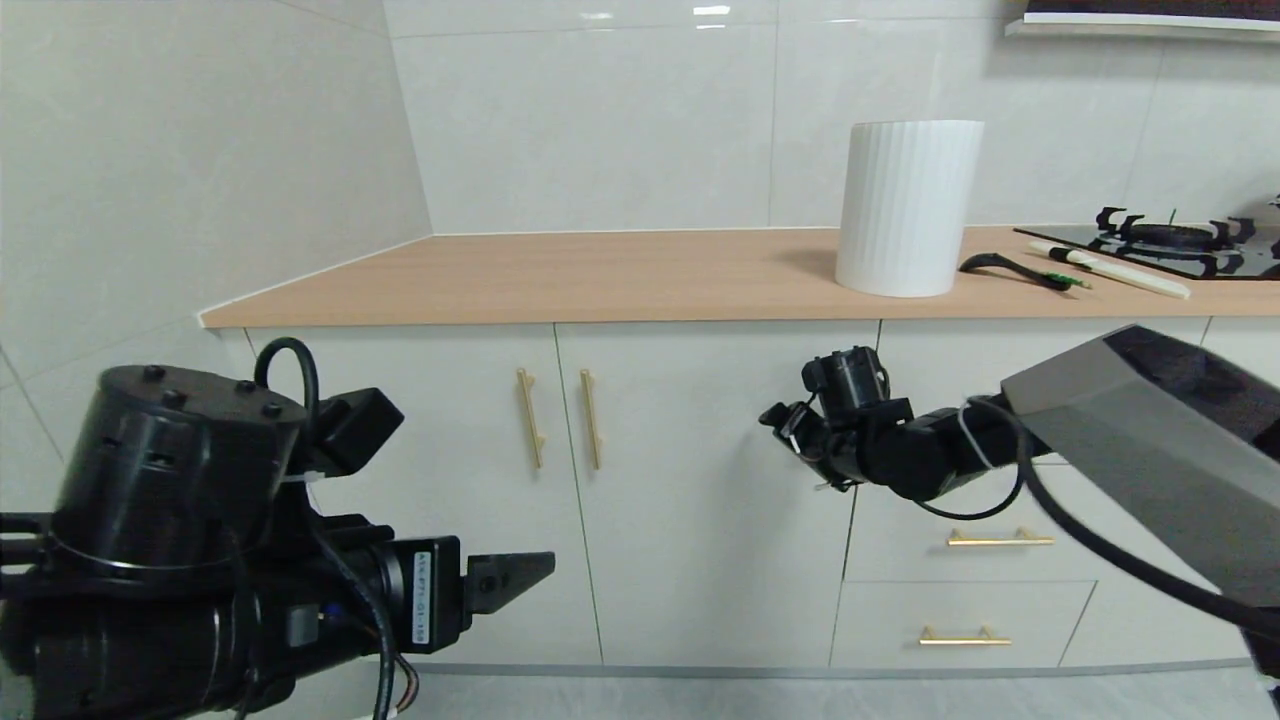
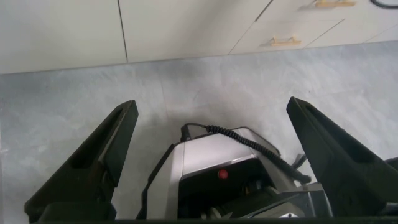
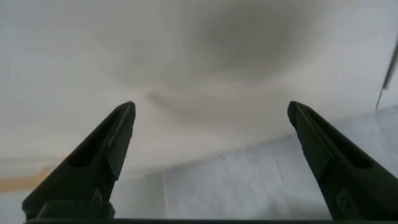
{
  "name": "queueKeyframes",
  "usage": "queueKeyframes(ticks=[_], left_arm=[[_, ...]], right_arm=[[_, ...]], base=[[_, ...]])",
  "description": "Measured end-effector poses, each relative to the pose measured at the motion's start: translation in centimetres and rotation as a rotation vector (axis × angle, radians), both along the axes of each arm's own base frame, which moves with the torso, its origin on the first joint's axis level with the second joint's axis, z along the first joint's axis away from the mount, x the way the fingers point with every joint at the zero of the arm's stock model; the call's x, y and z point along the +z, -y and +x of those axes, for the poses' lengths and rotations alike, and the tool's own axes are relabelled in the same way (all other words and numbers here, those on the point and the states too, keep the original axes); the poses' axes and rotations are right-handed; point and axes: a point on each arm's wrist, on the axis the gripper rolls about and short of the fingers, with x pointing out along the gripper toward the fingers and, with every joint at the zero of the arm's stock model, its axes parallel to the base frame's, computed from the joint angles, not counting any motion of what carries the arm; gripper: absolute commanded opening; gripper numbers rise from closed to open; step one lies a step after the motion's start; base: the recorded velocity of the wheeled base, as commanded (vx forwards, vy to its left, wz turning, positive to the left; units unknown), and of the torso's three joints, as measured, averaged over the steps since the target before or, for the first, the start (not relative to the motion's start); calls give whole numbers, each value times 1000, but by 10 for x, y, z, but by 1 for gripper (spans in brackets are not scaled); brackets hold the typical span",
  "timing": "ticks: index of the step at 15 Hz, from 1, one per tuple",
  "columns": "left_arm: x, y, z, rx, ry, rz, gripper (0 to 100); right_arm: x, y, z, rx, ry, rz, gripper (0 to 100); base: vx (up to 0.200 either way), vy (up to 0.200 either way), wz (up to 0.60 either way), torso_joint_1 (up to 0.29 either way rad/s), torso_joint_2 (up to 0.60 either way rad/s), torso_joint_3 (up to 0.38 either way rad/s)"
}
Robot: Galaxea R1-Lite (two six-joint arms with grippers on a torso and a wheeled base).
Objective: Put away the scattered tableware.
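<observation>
Left gripper [image 2: 211, 107] and right gripper [image 3: 211, 107] hang low, jaws spread, empty. The black spoon [image 1: 1012, 268] lies upper right on the counter [image 1: 600, 275] beside the white holder [image 1: 908, 208]; best clear the counter edge first.

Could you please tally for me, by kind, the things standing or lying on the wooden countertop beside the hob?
White ribbed container: 1
Long utensils: 2, a black utensil and a cream utensil
Total: 3
The green bit at the black one's end is too small to tell whether it is a separate thing, so it is not counted.
</observation>
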Motion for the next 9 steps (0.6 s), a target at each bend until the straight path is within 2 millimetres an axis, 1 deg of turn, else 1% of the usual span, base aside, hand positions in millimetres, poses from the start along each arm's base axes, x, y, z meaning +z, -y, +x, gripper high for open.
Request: queueKeyframes(ticks=[1, 2, 4, 6, 7, 9], left_arm=[[6, -2, -3, -4, 37, -19, 100], [14, -7, -8, -10, 85, -24, 100], [28, -23, -22, -21, 196, 4, 100], [44, -42, -44, -20, 320, 12, 100], [49, -52, -57, -13, 373, 3, 100], [49, -70, -84, 5, 451, -17, 100]], right_arm=[[16, 4, -11, 11, 16, 1, 100], [37, 10, -28, 29, 40, -10, 100], [80, 29, -70, 56, 113, -49, 100], [120, 57, -127, 85, 214, -98, 100], [138, 74, -160, 99, 278, -126, 100], [163, 110, -227, 118, 416, -198, 100]], base=[[0, 0, 0, 0, 0, 0], [0, 0, 0, 0, 0, 0], [0, 0, 0, 0, 0, 0], [0, 0, 0, 0, 0, 0], [0, 0, 0, 0, 0, 0], [0, 0, 0, 0, 0, 0]])
